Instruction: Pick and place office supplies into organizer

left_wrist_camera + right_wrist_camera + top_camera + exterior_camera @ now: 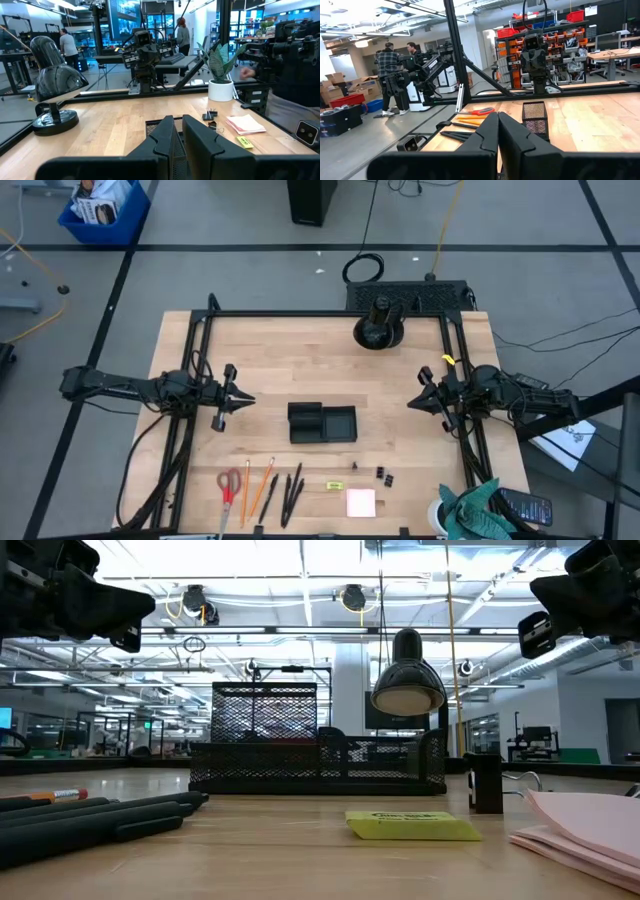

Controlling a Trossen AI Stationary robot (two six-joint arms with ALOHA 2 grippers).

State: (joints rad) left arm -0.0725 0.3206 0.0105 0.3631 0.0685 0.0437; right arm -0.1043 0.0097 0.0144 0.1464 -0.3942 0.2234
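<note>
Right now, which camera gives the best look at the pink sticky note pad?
The high view: the whole pink sticky note pad shows near the table's front edge. The low view catches only its edge at the right, the left wrist view shows it small and slanted, the right wrist view misses it.

This is a robotics lab or workshop in a large open hall. The butcher-block table (320, 380) sits in a black frame on a grey floor marked with dark tape lines. Exposed ducts and strip lights run across the ceiling (300, 570). Beyond the table stand other robot arm rigs (420, 75), shelves of red and blue bins (555, 30), and cardboard boxes (335, 82). A few people (387, 75) stand among the benches, apparently at work.
</note>
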